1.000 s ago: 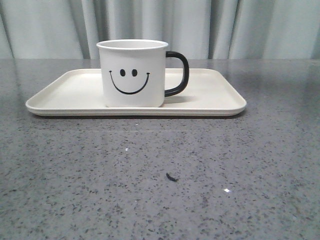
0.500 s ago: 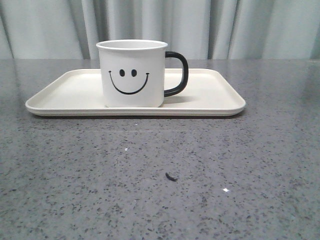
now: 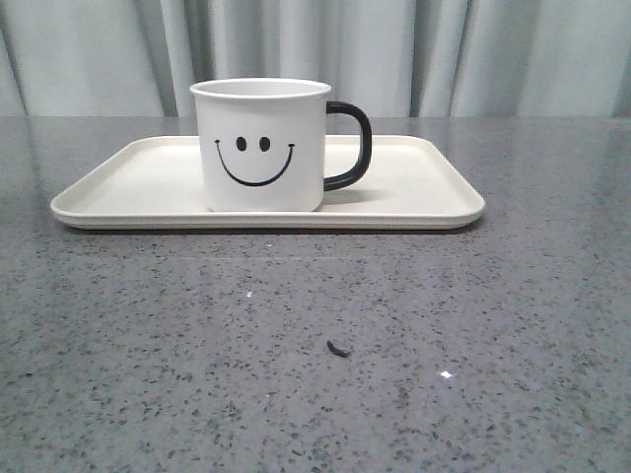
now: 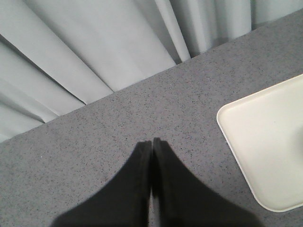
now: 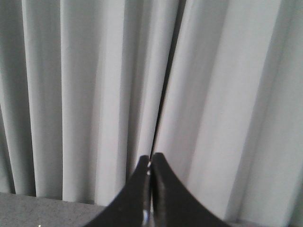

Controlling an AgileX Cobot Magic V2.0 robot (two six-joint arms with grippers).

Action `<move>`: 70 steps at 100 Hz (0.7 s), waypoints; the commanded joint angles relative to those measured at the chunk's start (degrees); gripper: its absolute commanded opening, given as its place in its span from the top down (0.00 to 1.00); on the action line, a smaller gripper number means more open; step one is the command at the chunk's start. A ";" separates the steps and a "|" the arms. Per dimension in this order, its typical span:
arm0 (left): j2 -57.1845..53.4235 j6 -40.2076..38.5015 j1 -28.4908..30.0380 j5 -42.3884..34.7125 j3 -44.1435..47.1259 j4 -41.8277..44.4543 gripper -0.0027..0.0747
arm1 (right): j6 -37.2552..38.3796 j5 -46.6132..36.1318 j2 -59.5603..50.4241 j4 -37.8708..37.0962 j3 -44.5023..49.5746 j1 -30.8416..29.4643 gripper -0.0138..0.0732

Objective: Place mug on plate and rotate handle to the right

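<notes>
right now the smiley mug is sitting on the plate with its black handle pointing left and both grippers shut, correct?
Not quite. In the front view the handle points right, not left. The rest holds: the mug sits on the plate, and the left gripper and right gripper are shut.

The mug (image 3: 261, 145) stands upright on the plate (image 3: 128, 187), a little left of its middle, with the handle (image 3: 352, 146) pointing right. The plate lies on the tabletop (image 3: 493, 325), the curtain (image 3: 444, 54) behind it. A small speck (image 3: 338, 349) lies on the tabletop before the plate.
</notes>
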 commanded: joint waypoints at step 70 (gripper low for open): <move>-5.93 -2.33 -0.52 -4.40 -0.72 -2.60 0.99 | 0.23 -9.08 -17.70 1.32 28.66 -0.46 0.95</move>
